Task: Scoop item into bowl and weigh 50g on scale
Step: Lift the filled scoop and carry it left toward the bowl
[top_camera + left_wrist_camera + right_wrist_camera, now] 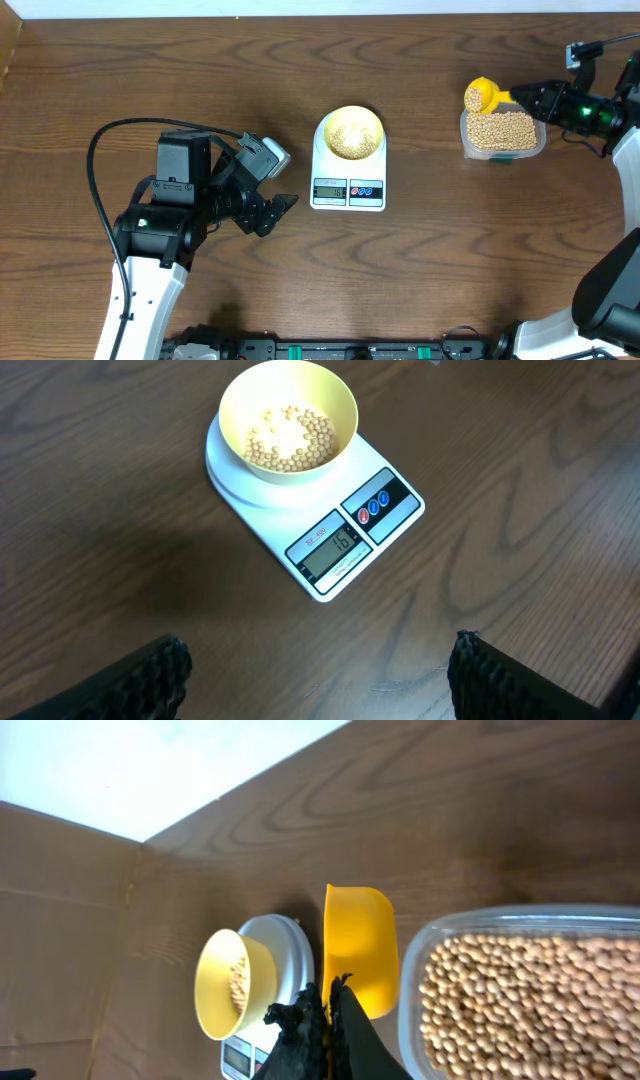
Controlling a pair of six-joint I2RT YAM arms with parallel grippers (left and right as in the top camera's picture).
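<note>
The pale yellow bowl (376, 122) stands on the white scale (320, 168) at mid-table, with a shallow layer of tan beans (349, 133) in it. In the left wrist view the bowl (238, 412) and the scale (275, 525) lie ahead, the display lit. My left gripper (272, 206) hovers open just left of the scale with nothing between its fingers (150, 675). My right gripper (522, 98) is shut on the handle of a bright yellow scoop (482, 96) carrying beans, at the far left corner of the clear container (465, 140). The scoop (360, 945) shows beside the bowl (215, 985).
The clear container (415, 980) is filled with many more beans (530, 1000) at the right of the table. A black cable (100, 140) loops by the left arm. Cardboard walls rise behind the table's left edge.
</note>
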